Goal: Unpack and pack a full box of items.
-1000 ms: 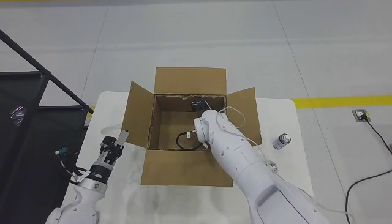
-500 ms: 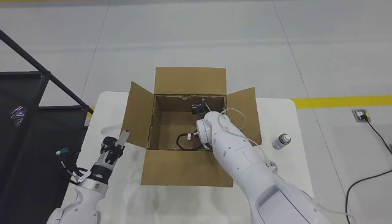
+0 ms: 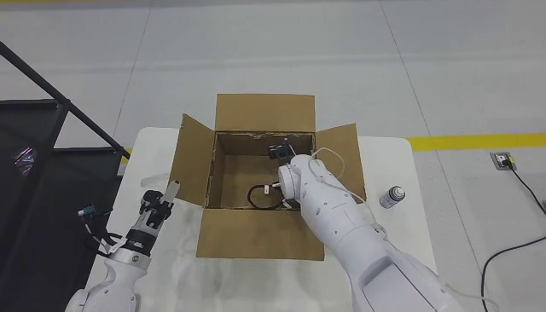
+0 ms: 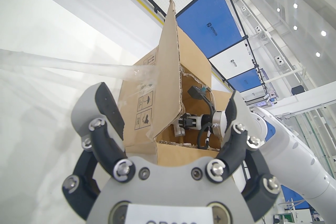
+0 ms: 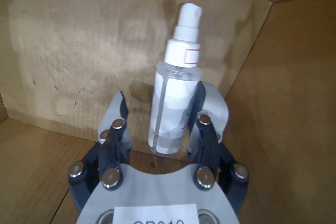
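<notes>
The left claw (image 4: 169,104) hangs spread and empty over the tabletop (image 3: 401,244), left of the open box (image 3: 256,235). Inside the box, the right claw (image 5: 162,96) is spread around a spray bottle (image 5: 181,57), with one finger touching it and the other just apart, so it is not yet pinched. Two small items stand right of the box, so unpacking looks begun; the bottle and all repacking remain.

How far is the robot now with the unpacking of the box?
Done: two small items stand on the table beside the open box, apparently already unpacked. In hand: the right gripper is inside the box, open, its fingers on either side of a spray bottle, not closed on it. Left: lifting that bottle out, then repacking. The left gripper is open beside the box, holding nothing.
</notes>
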